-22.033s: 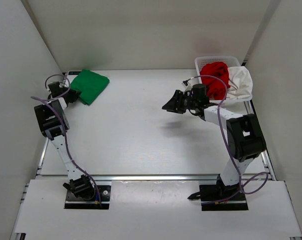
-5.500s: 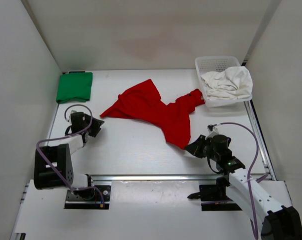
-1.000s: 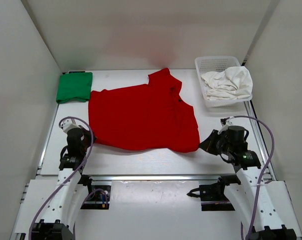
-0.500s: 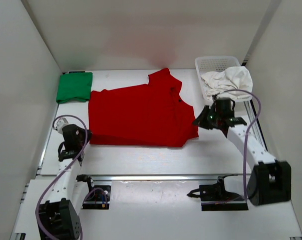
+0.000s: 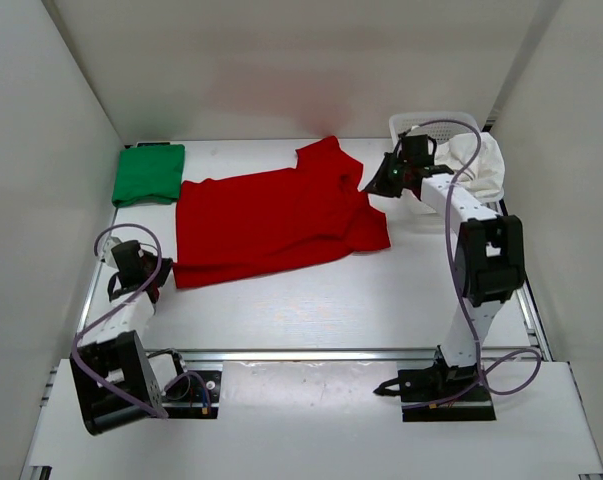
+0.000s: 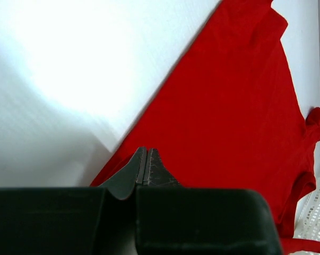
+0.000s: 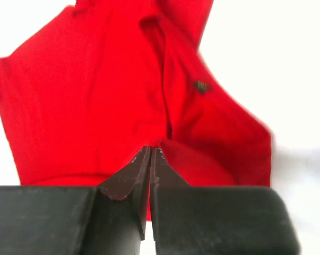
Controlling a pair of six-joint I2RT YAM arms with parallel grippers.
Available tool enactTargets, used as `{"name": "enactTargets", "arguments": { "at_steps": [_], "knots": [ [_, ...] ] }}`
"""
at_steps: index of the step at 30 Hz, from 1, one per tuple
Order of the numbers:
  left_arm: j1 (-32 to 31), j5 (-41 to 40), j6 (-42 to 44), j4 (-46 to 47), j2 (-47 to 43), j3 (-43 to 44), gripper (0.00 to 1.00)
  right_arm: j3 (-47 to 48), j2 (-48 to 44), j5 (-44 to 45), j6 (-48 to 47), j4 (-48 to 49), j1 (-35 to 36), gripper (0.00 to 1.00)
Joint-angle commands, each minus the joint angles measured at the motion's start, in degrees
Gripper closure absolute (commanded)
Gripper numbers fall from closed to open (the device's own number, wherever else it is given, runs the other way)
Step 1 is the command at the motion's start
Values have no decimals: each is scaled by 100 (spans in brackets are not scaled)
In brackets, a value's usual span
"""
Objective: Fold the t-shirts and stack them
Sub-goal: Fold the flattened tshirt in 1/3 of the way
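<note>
Red shirt (image 5: 271, 215) edges pinched — left hand (image 6: 147, 155), right hand (image 7: 150, 152)

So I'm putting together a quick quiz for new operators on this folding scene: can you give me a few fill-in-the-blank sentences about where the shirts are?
1. The spread-open t-shirt on the table is ___.
2. The green t-shirt lies neatly ___ in the far left corner.
3. The crumpled white t-shirt lies in the mesh ___.

Missing words: red; folded; basket.
</note>
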Motion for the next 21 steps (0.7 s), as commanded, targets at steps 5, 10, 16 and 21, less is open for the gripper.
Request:
{"name": "enactTargets", "arguments": {
  "at_steps": [5, 10, 16, 21],
  "knots": [
    [-176, -133, 98, 619, 857, 669, 93, 1488, 939, 135, -369, -426, -27, 100],
    [-18, -3, 10, 768, 1279, 801, 74, 2113, 1458, -49, -360, -523, -45, 100],
    [0, 52, 98, 619, 721, 749, 51, 1984, 1022, -93, -475, -524, -62, 65],
    [-896, -108, 142, 662, -432, 91, 56, -667, -762, 214, 139, 1133, -71, 83]
  ]
}}
